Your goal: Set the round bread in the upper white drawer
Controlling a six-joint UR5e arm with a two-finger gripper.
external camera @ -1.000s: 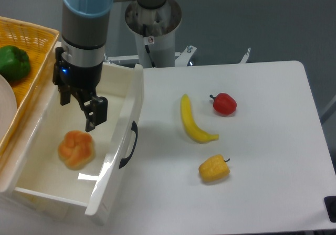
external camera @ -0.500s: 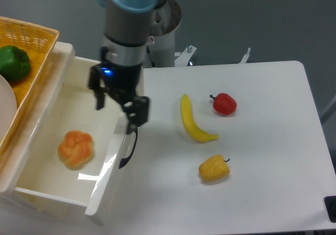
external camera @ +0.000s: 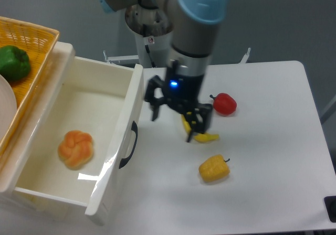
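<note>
The round bread (external camera: 76, 149), an orange-golden knotted bun, lies on the floor of the upper white drawer (external camera: 42, 193), which stands open at the left with its black curved handle (external camera: 128, 145) facing the table. My gripper (external camera: 173, 124) is open and empty. It hangs over the table to the right of the drawer front, above the yellow banana (external camera: 202, 136), which it partly hides.
A red pepper (external camera: 224, 103) lies right of the gripper and a yellow bell pepper (external camera: 213, 168) lies below it. A yellow wicker basket (external camera: 31, 41) with a green pepper (external camera: 13, 63) sits at the far left. The arm's base (external camera: 153, 33) stands behind the drawer.
My gripper has moved right, from over the drawer beside the bread, across the drawer front, to above the banana. The bread has stayed in the drawer.
</note>
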